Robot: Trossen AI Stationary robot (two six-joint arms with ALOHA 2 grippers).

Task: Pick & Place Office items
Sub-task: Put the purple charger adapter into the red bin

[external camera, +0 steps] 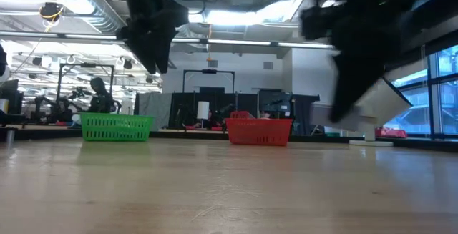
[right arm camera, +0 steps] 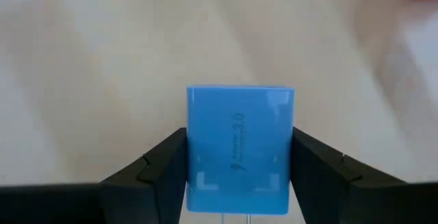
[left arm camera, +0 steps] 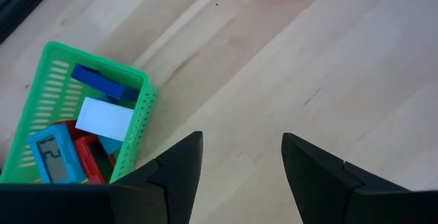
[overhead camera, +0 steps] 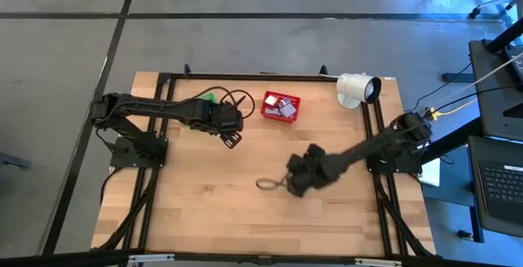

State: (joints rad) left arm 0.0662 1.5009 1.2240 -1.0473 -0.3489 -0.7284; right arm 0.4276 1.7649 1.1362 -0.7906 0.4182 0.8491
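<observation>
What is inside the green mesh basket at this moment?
In the left wrist view, the green mesh basket holds a dark blue piece, a white piece, a light blue piece and a red piece. Anything beneath them is covered.

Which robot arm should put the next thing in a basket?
The right arm, probably. Its claw is shut on a light blue blocky piece, above the wooden table's middle. The left claw is open and empty beside the green mesh basket.
</observation>
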